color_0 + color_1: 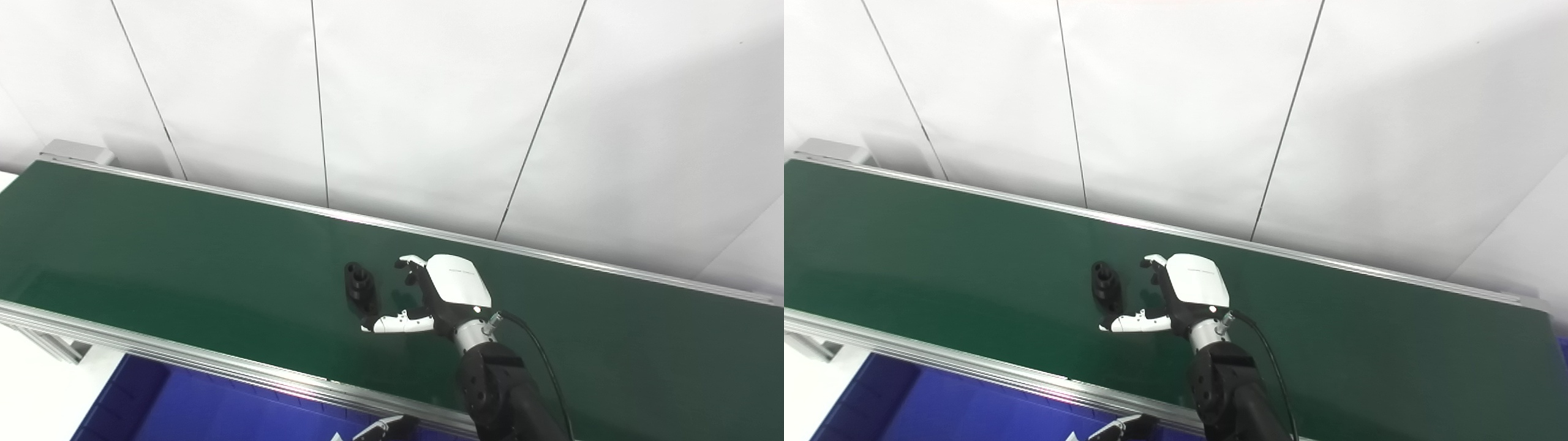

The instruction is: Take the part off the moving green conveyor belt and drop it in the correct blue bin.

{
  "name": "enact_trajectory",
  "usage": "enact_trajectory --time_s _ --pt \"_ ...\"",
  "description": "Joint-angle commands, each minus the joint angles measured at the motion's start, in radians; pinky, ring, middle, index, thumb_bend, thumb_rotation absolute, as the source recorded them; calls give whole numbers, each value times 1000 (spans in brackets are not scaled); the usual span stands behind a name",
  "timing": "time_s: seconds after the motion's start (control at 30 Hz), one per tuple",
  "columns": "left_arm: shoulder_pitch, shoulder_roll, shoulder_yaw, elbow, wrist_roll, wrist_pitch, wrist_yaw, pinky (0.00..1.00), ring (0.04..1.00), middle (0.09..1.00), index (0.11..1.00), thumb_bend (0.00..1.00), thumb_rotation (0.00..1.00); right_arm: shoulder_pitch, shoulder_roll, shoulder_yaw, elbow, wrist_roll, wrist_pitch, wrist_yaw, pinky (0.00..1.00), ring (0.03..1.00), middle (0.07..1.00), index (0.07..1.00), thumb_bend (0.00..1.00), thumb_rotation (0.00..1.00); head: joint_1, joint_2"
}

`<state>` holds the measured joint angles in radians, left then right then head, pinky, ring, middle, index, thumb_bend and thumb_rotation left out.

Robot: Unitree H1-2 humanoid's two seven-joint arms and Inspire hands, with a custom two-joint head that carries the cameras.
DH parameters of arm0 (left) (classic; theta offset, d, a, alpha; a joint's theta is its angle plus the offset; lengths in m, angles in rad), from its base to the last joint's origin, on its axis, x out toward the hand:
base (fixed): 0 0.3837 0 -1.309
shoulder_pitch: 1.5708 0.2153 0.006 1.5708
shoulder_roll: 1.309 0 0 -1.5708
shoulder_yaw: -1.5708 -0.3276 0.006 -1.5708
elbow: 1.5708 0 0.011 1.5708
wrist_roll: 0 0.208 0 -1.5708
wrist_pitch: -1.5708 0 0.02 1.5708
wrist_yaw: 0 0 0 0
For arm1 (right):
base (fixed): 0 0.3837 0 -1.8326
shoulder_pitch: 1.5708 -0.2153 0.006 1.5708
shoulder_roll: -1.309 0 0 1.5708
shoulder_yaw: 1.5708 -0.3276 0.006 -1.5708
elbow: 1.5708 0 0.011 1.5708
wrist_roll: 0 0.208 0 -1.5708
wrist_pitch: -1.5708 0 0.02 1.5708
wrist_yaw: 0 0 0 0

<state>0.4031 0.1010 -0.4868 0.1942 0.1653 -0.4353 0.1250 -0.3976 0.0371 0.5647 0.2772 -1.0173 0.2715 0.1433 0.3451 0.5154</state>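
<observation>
Near frame centre, the right robot hand (pixel 438 294) hovers over the green conveyor belt (pixel 184 245), fingers spread, holding nothing; the black part (pixel 360 286) lies on the belt just left of it. A blue bin (pixel 147 404) sits lower left; the left robot hand (pixel 383 429) barely peeks in at the bottom edge, state unclear.

Lab or factory test cell, green conveyor belt (pixel 184 245), white panel wall (pixel 429 110)

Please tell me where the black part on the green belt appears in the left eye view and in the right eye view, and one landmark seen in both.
Left eye view: the black part lies just left of centre, below the middle.
Right eye view: the black part sits further left.
Shared landmark: the right hand, open beside it.
</observation>
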Motion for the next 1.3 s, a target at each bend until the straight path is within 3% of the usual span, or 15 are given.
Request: enact_trajectory --time_s 0.0,0.33,0.47,0.77,0.9,1.1,1.27 --pt "0 -39 -46 -32 11 -33 -49 739 840 855 843 1000 967 -47 30 8 -6 -16 28 -13 264 394 597 788 946 788 1 1" --pt "0 -48 -48 -27 26 -34 -42 737 840 856 846 1000 970 -93 30 32 85 -33 45 -56 207 326 527 761 932 759 8 1" --pt "3 -50 -48 -31 33 -34 -41 736 838 856 846 1000 976 -110 29 37 101 -35 48 -59 225 365 588 760 927 760 9 2" --pt "-1 -50 -58 -31 34 -34 -30 729 832 852 846 1000 977 -133 25 58 112 -39 79 -25 216 342 561 764 926 769 10 4" --pt "-1 -51 -57 -30 28 -34 -35 735 834 853 846 1000 973 -138 19 78 108 -51 94 -7 201 314 509 739 935 782 10 4" --pt "-2 -52 -59 -27 39 -34 -28 726 830 853 846 1000 980 -138 14 119 103 -89 130 52 186 290 497 752 943 800 14 7" --pt "1 -57 -55 -31 34 -34 -36 734 835 854 846 1000 974 -129 8 158 99 -124 142 95 166 254 426 768 923 777 12 9"
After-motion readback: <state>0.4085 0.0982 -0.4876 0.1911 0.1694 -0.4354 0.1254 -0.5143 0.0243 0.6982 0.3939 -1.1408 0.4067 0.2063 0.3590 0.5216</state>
